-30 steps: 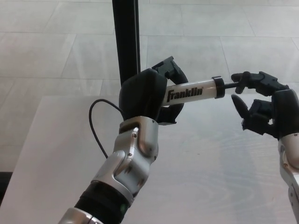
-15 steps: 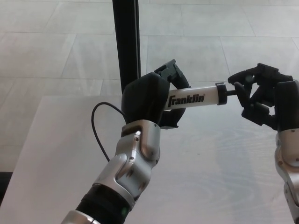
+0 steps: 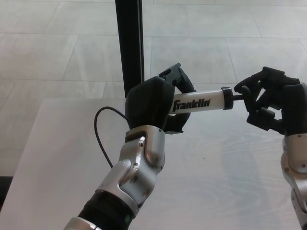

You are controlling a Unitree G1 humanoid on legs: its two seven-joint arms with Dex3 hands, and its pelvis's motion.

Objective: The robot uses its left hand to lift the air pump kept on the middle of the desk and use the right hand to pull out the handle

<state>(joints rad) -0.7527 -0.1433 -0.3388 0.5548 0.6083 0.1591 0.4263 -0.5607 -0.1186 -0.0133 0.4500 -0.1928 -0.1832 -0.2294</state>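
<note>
Head view only.

Left hand (image 3: pixel 152 103) raised above desk (image 3: pixel 216 163), fingers wrapped tight round left end of pump (image 3: pixel 199 102). Pump held clear of desk, roughly horizontal, slight upward tilt toward right. White barrel, black "Franklin" lettering facing camera, black collar at right end. Left end of barrel hidden inside the grip.

Right hand (image 3: pixel 271 105) at right edge, level with pump's right end. Fingers (image 3: pixel 254 86) curled in and closed on handle (image 3: pixel 238 94); short black rod showing between collar and fingers, so handle sits just off the collar. Exact finger contact on the handle hard to read, dark on dark.

Thin black cable (image 3: pixel 98 129) looping out from behind left wrist, arcing over desk's left part. Cannot tell whether it belongs to pump or arm.

Black post (image 3: pixel 129 40) standing upright behind left hand, running off top of frame. Pale tiled floor (image 3: pixel 57 43) beyond desk's far edge. Desk surface light grey, faint wood grain.

Left forearm silver and black, coming in from bottom left; right forearm silver, coming up along right edge.
</note>
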